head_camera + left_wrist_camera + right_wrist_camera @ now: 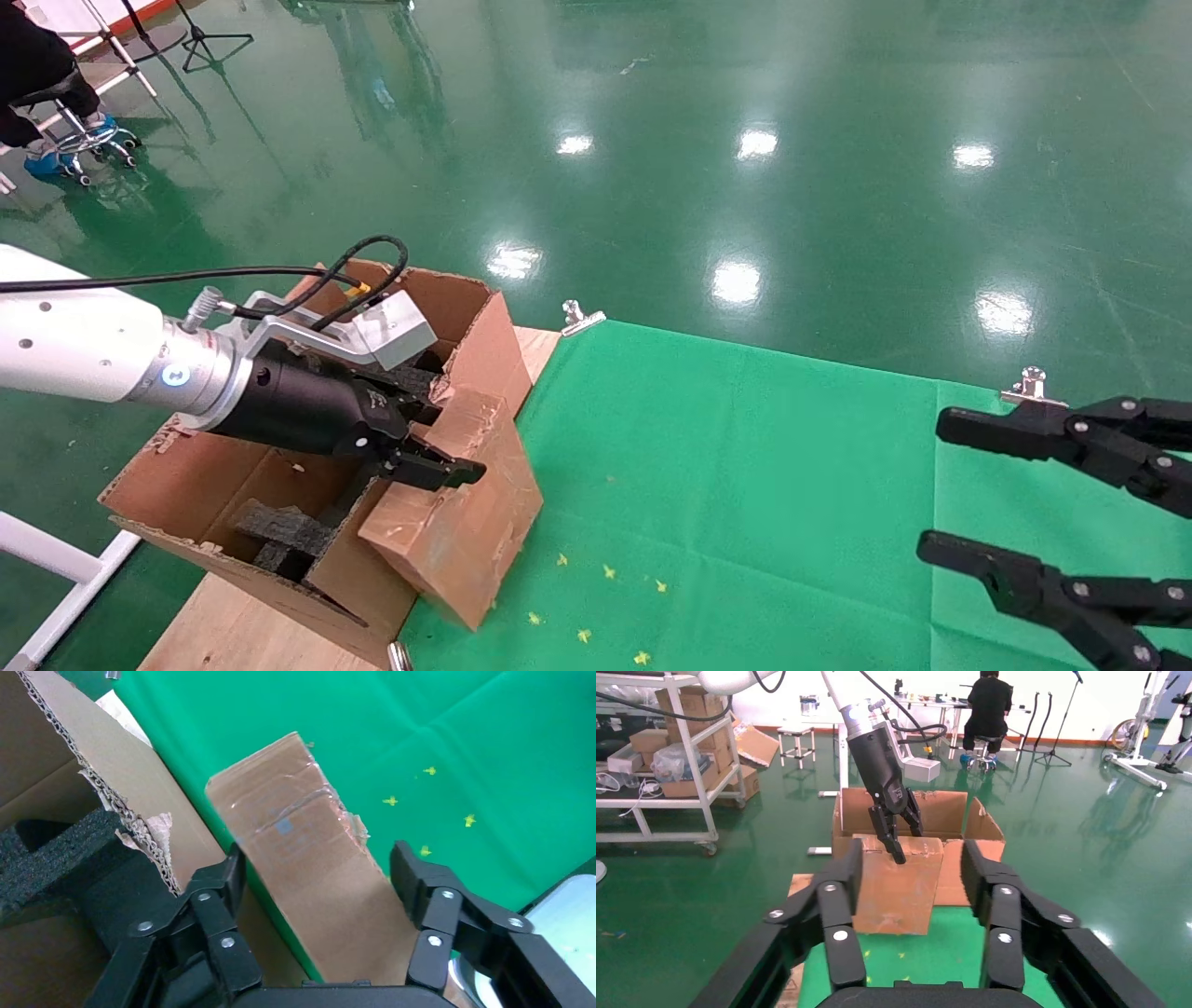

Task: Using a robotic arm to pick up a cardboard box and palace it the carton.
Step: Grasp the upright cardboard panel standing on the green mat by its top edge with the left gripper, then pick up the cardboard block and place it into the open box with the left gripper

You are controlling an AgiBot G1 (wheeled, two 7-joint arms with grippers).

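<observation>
The cardboard box [456, 531] is small, reddish-brown and scuffed. It stands tilted, its upper part leaning against the carton's [196, 485] near wall and its lower corner down by the green cloth. My left gripper [445, 445] on the white robotic arm [84, 349] reaches over the carton and straddles the box's upper end. In the left wrist view the cardboard box [316, 874] fills the span between the two fingers [228, 878], which are closing on its sides. The carton [926, 811] holds black foam pieces [284, 531]. My right gripper [931, 485] hangs open and empty at the right.
A green cloth [745, 485] covers the table, held by metal clips [582, 317] at its far edge. Small yellow marks [605, 570] dot the cloth near the box. The carton sits at the table's left end, on bare wood [233, 634]. A shiny green floor lies beyond.
</observation>
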